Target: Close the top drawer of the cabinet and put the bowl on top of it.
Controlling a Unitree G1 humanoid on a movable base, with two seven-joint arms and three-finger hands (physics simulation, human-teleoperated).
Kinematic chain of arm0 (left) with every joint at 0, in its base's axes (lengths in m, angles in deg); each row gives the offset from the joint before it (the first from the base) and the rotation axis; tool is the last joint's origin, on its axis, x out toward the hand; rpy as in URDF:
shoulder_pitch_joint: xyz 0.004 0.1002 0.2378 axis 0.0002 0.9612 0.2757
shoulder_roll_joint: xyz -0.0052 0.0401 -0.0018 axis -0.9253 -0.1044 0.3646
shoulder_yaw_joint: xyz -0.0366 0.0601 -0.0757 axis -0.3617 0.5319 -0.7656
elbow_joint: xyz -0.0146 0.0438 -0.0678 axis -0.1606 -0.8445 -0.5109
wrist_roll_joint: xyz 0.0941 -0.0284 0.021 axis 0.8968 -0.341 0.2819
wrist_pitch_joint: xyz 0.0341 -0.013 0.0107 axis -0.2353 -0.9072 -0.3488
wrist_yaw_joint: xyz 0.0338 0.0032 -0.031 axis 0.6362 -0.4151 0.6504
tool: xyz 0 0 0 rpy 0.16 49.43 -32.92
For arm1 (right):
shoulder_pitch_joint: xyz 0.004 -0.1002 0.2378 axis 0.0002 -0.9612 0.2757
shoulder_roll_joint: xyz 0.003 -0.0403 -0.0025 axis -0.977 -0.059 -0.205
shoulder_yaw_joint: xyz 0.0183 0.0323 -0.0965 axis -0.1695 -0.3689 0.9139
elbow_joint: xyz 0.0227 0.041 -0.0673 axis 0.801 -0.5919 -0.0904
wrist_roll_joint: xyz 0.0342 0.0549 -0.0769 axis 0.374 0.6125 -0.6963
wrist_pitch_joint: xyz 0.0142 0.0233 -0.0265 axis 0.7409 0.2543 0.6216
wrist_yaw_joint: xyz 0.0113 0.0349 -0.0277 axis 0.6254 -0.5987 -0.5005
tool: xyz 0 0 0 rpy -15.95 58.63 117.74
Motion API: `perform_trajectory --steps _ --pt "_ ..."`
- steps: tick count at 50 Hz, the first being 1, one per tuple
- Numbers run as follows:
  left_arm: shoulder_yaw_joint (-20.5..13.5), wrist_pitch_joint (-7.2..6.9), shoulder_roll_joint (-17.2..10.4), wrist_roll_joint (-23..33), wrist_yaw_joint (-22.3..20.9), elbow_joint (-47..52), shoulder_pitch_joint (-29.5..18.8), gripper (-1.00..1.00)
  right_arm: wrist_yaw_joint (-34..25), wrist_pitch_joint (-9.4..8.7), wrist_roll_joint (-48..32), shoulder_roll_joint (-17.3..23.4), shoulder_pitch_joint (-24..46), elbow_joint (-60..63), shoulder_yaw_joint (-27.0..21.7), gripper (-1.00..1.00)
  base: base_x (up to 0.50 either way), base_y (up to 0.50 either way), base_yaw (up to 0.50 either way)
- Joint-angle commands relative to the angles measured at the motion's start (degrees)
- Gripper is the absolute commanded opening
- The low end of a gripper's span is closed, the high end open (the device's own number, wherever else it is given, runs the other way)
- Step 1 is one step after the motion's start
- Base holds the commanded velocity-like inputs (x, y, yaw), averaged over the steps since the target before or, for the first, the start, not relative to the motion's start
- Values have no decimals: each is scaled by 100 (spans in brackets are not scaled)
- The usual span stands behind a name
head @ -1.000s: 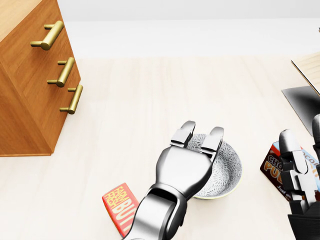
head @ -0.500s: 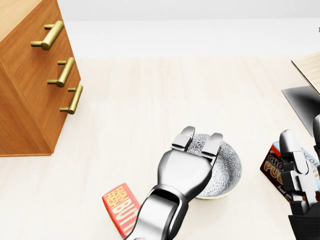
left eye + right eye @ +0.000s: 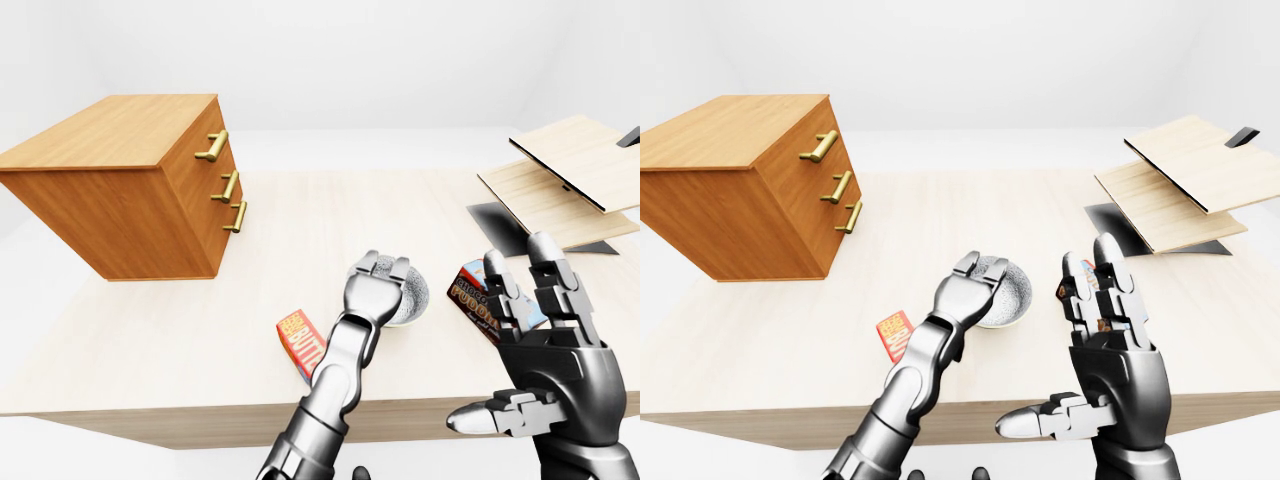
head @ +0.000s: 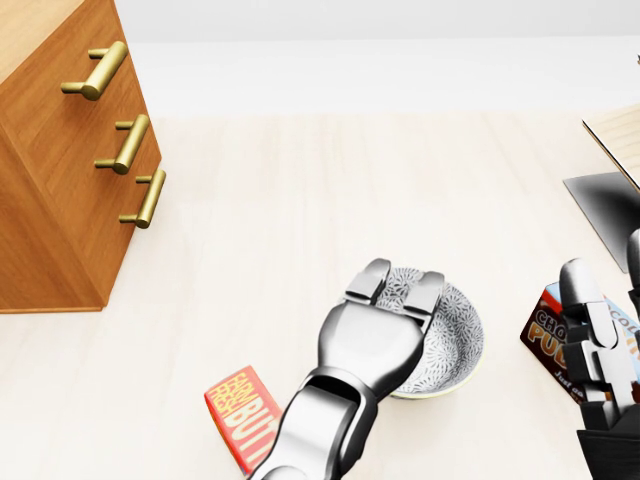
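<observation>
The grey patterned bowl (image 4: 452, 335) rests on the pale table (image 4: 300, 200), low in the head view. My left hand (image 4: 397, 285) lies over its near rim with two fingers bent down into it; the thumb is hidden under the palm. My right hand (image 3: 520, 275) is raised at the lower right, open with its fingers spread, apart from the bowl. At the left stands the wooden cabinet (image 3: 130, 190) with three brass handles (image 4: 95, 72). Its three drawer fronts look level with one another.
A red snack box (image 4: 240, 415) lies left of my left forearm. A chocolate pudding box (image 4: 555, 340) sits right of the bowl, partly behind my right hand. Stacked wooden boards (image 3: 570, 170) and a dark mat (image 3: 500, 222) are at the right. The table's near edge (image 3: 150, 410) runs along the bottom.
The left hand's fingers have curled further down over the bowl's rim. The bowl, the right hand and the camera have stayed put.
</observation>
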Motion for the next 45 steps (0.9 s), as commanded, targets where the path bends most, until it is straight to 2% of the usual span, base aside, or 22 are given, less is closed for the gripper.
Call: perform_trajectory --steps 1,40,41,42,43,45 --pt "-25 0 22 -52 107 -228 -63 100 -2 0 26 5 0 19 -21 100 0 0 0" --pt "-127 0 60 -223 374 -792 -305 100 -105 0 120 -77 19 107 -189 100 0 0 0" --pt "-127 0 58 -222 367 -798 -311 84 -111 0 106 -83 18 101 -182 100 0 0 0" --pt "-128 0 60 -223 374 -799 -315 13 -114 0 104 -86 18 100 -181 100 0 0 0" --pt "-112 0 65 -218 366 -758 -292 -100 -116 0 106 -86 19 100 -186 100 0 0 0" --pt "-99 0 69 -208 361 -752 -282 -100 -120 0 122 -88 16 108 -199 100 0 0 0"
